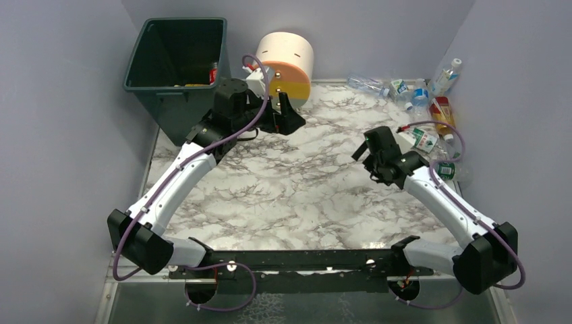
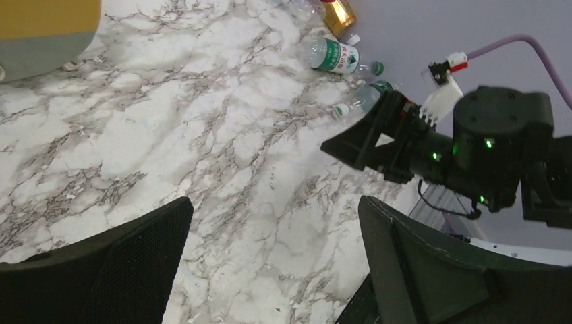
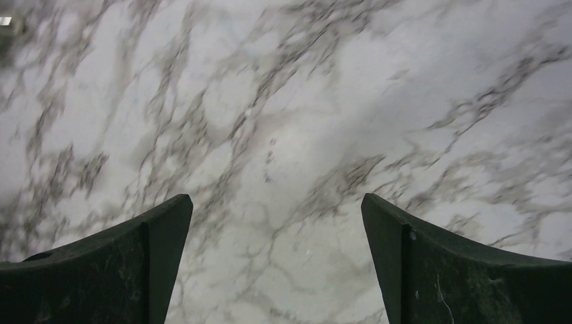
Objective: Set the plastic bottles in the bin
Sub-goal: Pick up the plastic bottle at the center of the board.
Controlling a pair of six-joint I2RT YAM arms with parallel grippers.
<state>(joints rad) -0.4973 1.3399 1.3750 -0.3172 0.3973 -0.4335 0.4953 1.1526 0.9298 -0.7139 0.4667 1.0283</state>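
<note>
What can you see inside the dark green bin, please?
Inside the bin, a red bottle and something yellow-orange show by the near wall. Anything lower is hidden.

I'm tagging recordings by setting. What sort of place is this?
Probably a robot lab test cell, not a home: plain lilac walls box in a marble-patterned table, with two arms bolted to a black rail at its near edge.

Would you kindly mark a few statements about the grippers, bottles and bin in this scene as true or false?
1. The left gripper holds a bottle. False: the left gripper is open and empty.
2. The right gripper is open above bare table. True.
3. A cluster of plastic bottles lies at the table's far right. True.
4. The bin stands at the far right. False: the bin stands far left, beside the round drawer unit.
</note>
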